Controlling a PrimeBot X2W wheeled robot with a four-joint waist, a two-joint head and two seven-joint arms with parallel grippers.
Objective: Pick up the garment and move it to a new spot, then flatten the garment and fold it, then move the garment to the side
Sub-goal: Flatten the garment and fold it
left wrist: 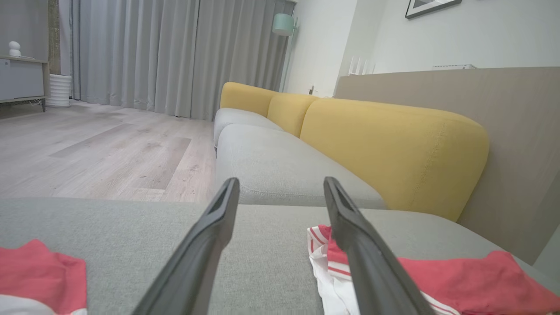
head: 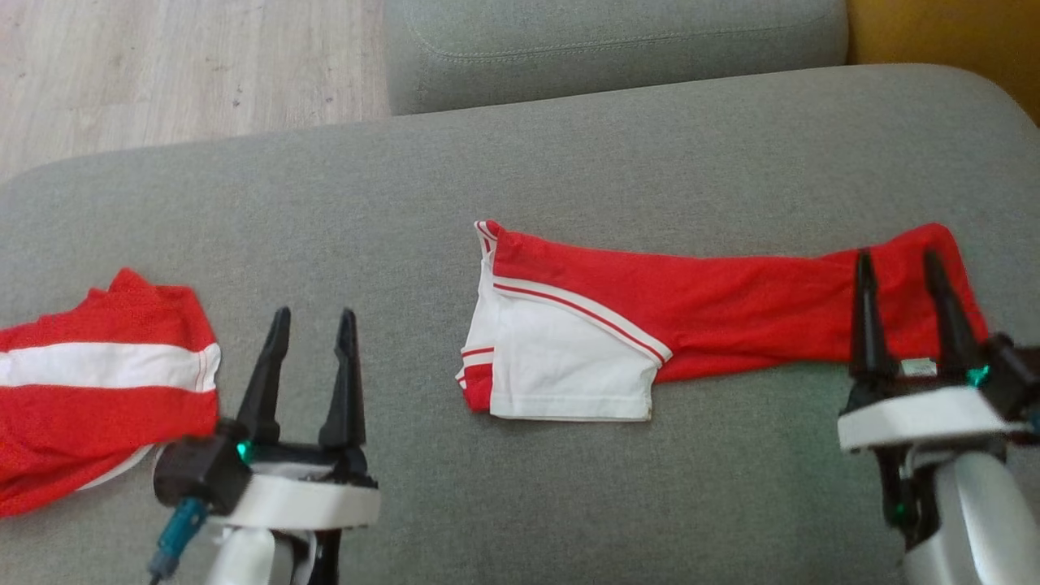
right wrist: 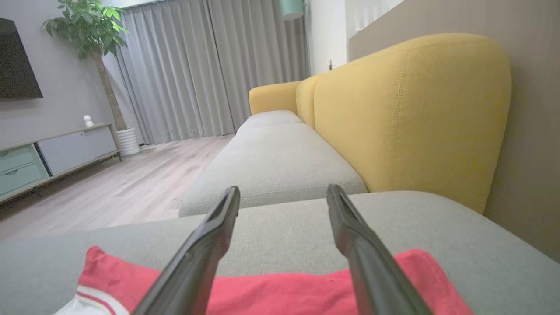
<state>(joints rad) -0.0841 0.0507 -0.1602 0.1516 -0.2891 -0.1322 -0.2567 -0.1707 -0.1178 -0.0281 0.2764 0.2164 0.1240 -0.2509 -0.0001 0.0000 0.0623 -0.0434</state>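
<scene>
A red and white garment lies folded into a long strip across the grey sofa seat, its white panel at the left end. In the wrist views the garment lies low under the fingers. My right gripper hovers open over the strip's right end, nothing between its fingers. My left gripper stands open over bare cushion, between the strip and a second red and white garment at the far left edge. In the wrist views the left gripper and right gripper are both open.
Another grey seat cushion adjoins at the back, with wooden floor beyond on the left. Yellow backrests line the sofa's right side. A cabinet and a potted plant stand across the room.
</scene>
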